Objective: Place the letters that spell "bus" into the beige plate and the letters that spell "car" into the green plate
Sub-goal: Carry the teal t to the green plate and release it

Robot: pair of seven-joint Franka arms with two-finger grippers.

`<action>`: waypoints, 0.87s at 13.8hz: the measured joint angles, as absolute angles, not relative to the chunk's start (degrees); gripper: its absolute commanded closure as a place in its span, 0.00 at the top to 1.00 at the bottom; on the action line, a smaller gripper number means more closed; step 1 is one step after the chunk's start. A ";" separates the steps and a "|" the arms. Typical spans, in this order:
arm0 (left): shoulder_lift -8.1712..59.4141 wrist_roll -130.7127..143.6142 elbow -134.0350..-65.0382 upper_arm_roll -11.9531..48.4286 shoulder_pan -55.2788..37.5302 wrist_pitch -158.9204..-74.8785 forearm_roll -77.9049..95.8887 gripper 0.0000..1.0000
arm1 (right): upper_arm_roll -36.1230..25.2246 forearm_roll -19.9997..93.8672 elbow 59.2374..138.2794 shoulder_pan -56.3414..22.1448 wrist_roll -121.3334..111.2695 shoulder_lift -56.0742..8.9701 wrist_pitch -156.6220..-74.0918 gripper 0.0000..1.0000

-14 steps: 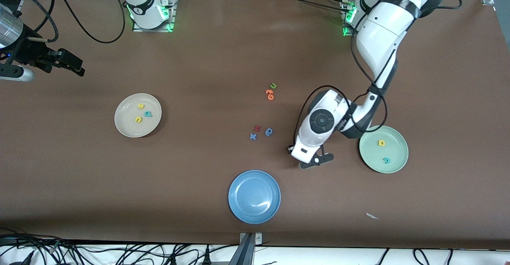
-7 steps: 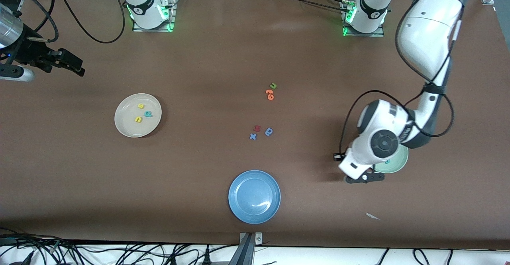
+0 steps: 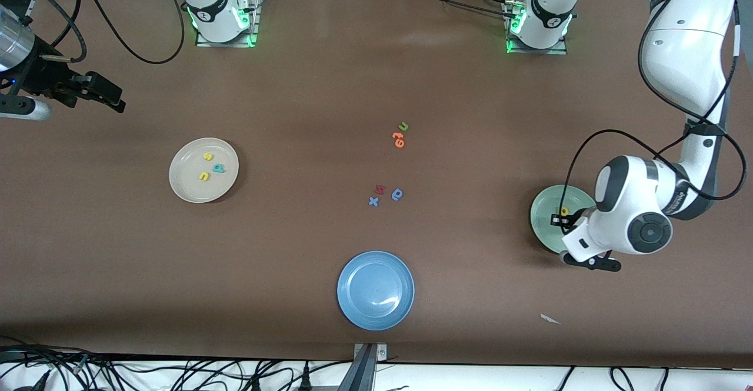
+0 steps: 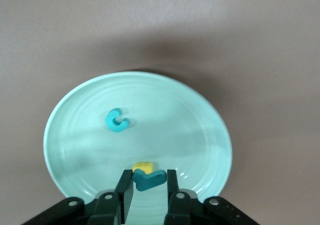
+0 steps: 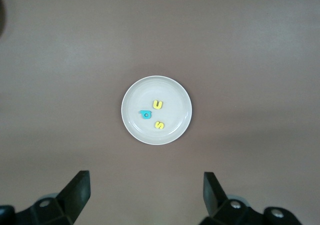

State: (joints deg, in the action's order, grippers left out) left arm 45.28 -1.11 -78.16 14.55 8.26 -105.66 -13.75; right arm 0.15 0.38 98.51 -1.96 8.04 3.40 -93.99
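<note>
My left gripper (image 3: 590,260) (image 4: 148,177) hangs low over the green plate (image 3: 544,229) (image 4: 175,125), near the yellow "a". Its fingers are shut on the teal "r" (image 4: 149,179). On the plate lie the teal "c" (image 4: 117,120) and the yellow "a" (image 3: 564,211) (image 4: 142,166). The beige plate (image 3: 188,190) (image 5: 134,127) holds the yellow "s" (image 3: 207,156) (image 5: 159,125), teal "b" (image 3: 218,168) (image 5: 145,114) and yellow "u" (image 3: 203,176) (image 5: 158,104). My right gripper (image 3: 112,100) (image 5: 145,187) waits open, high over the table at the right arm's end.
A blue plate (image 3: 375,290) sits near the front edge. Mid-table lie a green "u" (image 3: 403,126), orange letters (image 3: 399,139), a red letter (image 3: 379,189), a blue "x" (image 3: 373,201) and a darker blue round letter (image 3: 397,194). A paper scrap (image 3: 550,319) lies near the front edge.
My left arm has swung from the middle of the table toward its own end, carrying the teal "r" over the green plate. The right arm has not moved.
</note>
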 measured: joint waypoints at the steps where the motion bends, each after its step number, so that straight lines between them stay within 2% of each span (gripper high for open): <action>1: 45.26 -2.82 -78.49 14.55 8.71 -105.58 -13.93 1.00 | 0.15 0.38 98.51 -1.96 8.04 3.40 -93.99 1.00; 6: 44.11 -3.81 -78.50 14.94 8.76 -104.76 -14.01 1.00 | 0.15 0.38 98.51 -1.96 8.04 3.41 -93.98 1.00; 12: 39.56 -1.84 -78.50 15.47 8.57 -102.86 -14.01 1.00 | 0.14 0.38 98.51 -1.96 8.04 3.41 -93.98 1.00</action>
